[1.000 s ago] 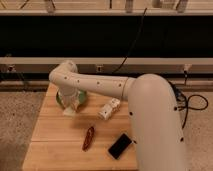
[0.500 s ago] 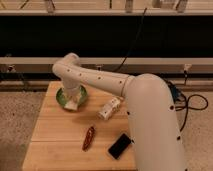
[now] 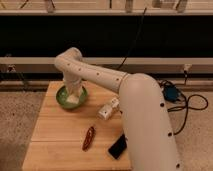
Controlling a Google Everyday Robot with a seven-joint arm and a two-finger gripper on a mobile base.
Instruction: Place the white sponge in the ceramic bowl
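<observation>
The green ceramic bowl stands at the back left of the wooden table. My gripper reaches straight down toward it from the white arm above. A pale block, the white sponge, shows within the bowl's outline right under the gripper. The gripper still holds the sponge. I cannot tell whether the sponge rests on the bowl's bottom.
A white bottle with a cap lies on its side at the table's middle right. A reddish-brown oblong thing lies in front of it. A black phone lies near the front right edge. The wooden table has cables on the floor to its right.
The gripper has moved from the bowl's left rim over its middle, carrying the pale sponge along. The other things on the table have not moved.
</observation>
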